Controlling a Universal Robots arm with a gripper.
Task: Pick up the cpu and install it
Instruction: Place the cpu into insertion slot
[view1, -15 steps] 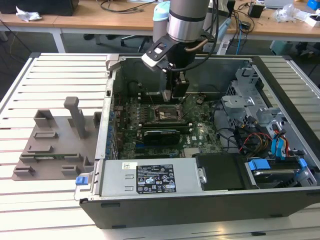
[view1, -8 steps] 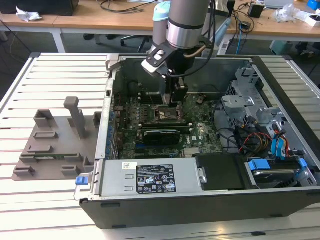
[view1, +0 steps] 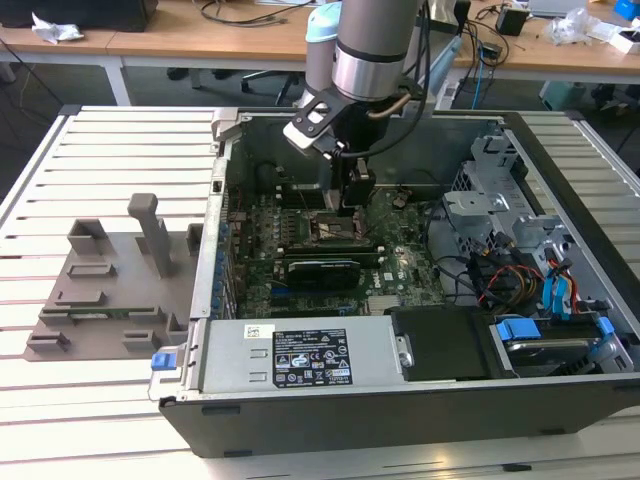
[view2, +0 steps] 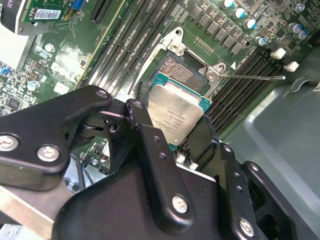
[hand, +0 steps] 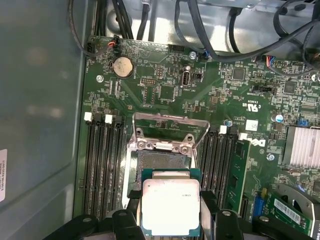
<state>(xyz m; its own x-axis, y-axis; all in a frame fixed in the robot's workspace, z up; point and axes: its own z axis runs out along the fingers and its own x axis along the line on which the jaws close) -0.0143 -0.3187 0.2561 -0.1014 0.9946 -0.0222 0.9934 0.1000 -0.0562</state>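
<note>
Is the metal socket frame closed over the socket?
No, the socket frame stands raised and the socket's contacts lie bare.

One arm (view1: 375, 40) carries one gripper (view1: 358, 195) over one open computer case (view1: 420, 415). Inside lie one motherboard (hand: 150, 100), one cpu (hand: 171, 206), one socket frame (hand: 165, 131), one round coin cell (hand: 123, 66) and several white slot latches (hand: 88, 118). One power supply box (view1: 300, 355) and one black expansion card (view1: 322, 270) also show. One grey fixture (view1: 110, 270) sits at the exterior view's left.

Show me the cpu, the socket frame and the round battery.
cpu (hand: 171, 205): first wrist view, middle of its metal top.
socket frame (hand: 160, 145): first wrist view, its metal crossbar.
round battery (hand: 122, 66): first wrist view, its face.
</note>
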